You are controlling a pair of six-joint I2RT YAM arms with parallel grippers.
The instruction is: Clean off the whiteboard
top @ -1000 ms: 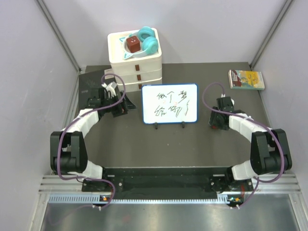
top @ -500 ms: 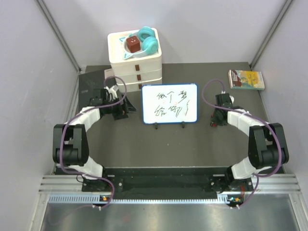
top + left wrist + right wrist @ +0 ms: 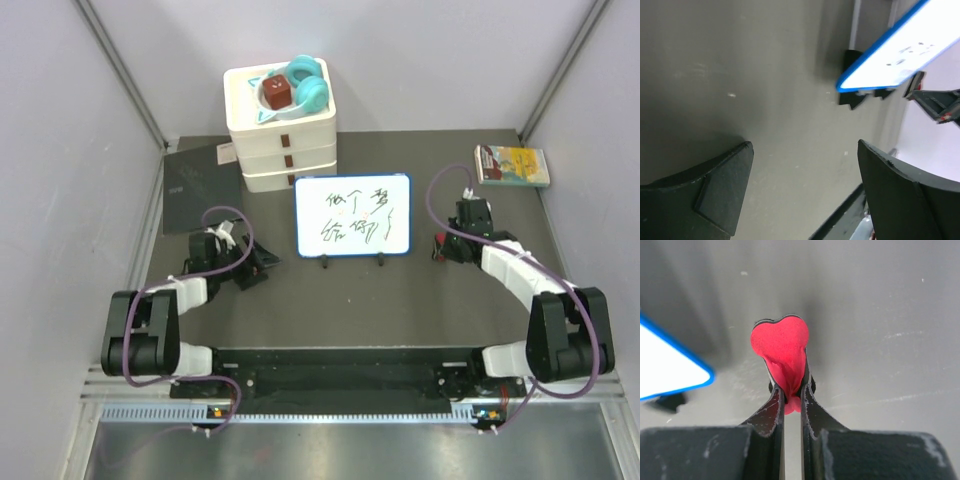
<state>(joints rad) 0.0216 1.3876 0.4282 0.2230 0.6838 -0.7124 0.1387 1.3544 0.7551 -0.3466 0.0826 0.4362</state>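
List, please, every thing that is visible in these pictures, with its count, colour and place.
whiteboard: 1, white, blue frame, scribbled, centre
drawer box: 1, white, behind the whiteboard
headphones: 1, teal, atop drawer box
cube: 1, red-brown, atop drawer box
notebook: 1, dark grey, far left
booklet: 1, yellow-green, far right
heart-shaped pad: 1, red, in right tool
left tool: 1, black, open, empty
right tool: 1, black, shut on pad

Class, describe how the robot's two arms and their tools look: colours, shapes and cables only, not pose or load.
Both the left arm and right arm alternate bulky black joint housings with rounded white links. A purple cable loops loosely along each. The left tool and right tool have matte black, wedge-shaped fingers.
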